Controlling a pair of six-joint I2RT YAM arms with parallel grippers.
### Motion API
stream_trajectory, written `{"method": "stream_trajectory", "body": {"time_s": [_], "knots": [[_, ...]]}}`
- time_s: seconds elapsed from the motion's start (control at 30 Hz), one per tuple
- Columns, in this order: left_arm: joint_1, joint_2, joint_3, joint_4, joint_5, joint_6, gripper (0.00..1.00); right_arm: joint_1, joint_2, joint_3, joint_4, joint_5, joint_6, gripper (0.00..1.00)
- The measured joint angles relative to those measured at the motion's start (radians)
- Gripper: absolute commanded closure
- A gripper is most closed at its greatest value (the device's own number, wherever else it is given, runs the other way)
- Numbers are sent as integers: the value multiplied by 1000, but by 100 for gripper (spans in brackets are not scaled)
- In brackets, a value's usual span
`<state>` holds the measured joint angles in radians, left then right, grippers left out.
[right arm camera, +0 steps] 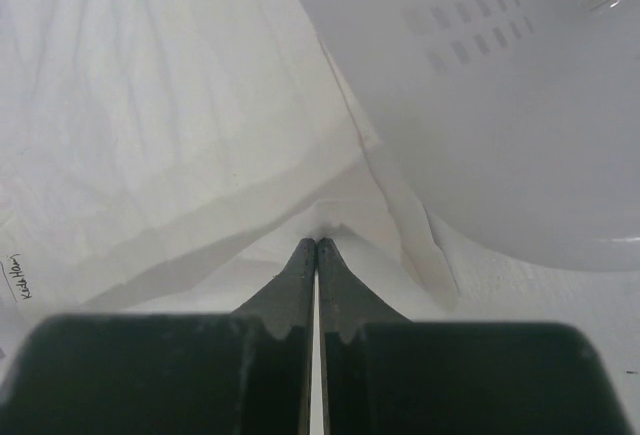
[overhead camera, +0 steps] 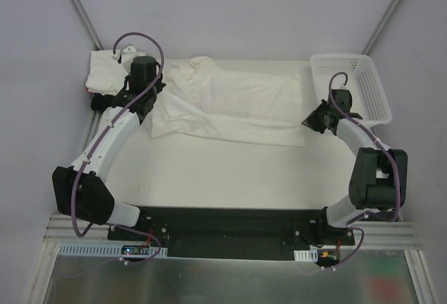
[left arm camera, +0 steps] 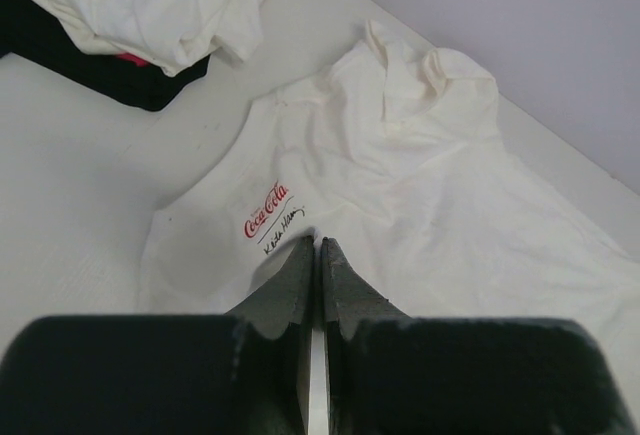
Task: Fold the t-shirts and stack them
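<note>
My left claw (left arm camera: 316,243) is clenched, tips raised over the white Coca-Cola t-shirt (overhead camera: 230,105) spread across the table (overhead camera: 209,171); whether it pinches cloth I cannot tell. My right claw (right arm camera: 316,243) is clamped on that shirt's edge beside the mesh basket (overhead camera: 360,84). More shirts (overhead camera: 106,73) lie piled back left.

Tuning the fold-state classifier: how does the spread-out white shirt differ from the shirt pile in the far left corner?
Pose: the spread shirt lies opened out but rumpled across the middle of the table; the pile is bunched in a heap.
Colour: the spread shirt is white with a small red Coca-Cola print; the pile is white on top, with black cloth and a bit of red beneath.
Shared: both are soft cloth, and neither is neatly folded.
</note>
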<state>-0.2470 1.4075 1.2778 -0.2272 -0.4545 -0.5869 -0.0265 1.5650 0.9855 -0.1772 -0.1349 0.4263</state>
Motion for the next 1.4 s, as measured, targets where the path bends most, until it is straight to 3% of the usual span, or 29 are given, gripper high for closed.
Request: {"method": "stream_trajectory", "body": {"time_s": [0.63,0.97,1.4], "knots": [[13,-111,85,-8,-54,68,100,18,-114,40,-64,26,1,99],[13,-222,-21,-43,-49,65,100,18,-171,29,-66,27,2,99],[13,-256,-113,-76,5,45,100,18,-182,5,-63,27,11,99]]}}
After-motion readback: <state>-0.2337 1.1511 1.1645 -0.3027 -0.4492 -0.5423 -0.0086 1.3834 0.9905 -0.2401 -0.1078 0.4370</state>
